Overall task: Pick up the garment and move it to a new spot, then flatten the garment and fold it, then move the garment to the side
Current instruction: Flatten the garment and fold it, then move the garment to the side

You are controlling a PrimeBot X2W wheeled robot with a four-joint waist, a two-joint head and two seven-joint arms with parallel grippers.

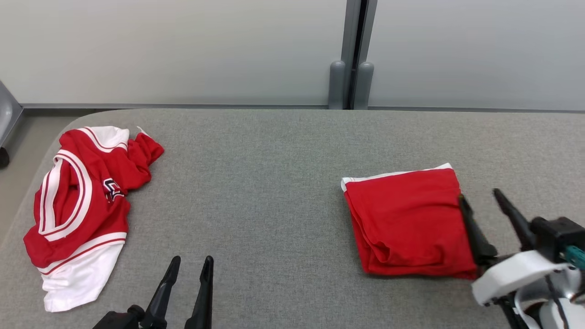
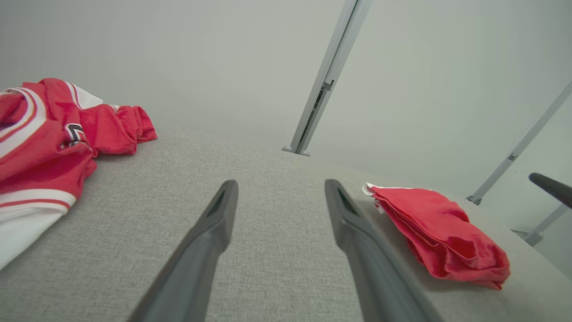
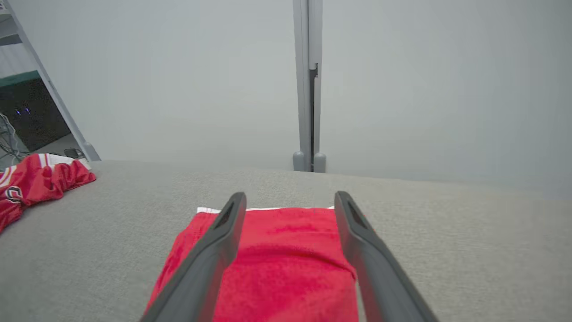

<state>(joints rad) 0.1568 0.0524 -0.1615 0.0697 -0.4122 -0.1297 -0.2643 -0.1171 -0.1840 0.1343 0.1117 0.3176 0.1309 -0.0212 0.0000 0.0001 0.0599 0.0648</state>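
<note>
Across the whole foreground stretches a grey fabric-covered table, backed by pale wall panels with a grey post between them; at the table's far left lies a crumpled red and white jersey, bunched and unfolded, with nothing touching it; well apart from it, toward the right, sits the folded red garment, a compact, roughly square stack with a white band showing along its far edge and a few soft creases at its near corner.

The right gripper stands at that stack's right edge; its jaws are spread wide and hold nothing; both fingers are in the air, not touching the cloth, though in the right wrist view they seem to straddle the top of the red fabric. The left gripper hovers low over bare table at the front, left of the middle, jaws likewise wide and empty.

By the look of it the task is nearly complete: the garment is flattened, folded and placed to the side; what seems left is only for the right arm to draw clear; the jersey may be a further piece awaiting its turn.
</note>
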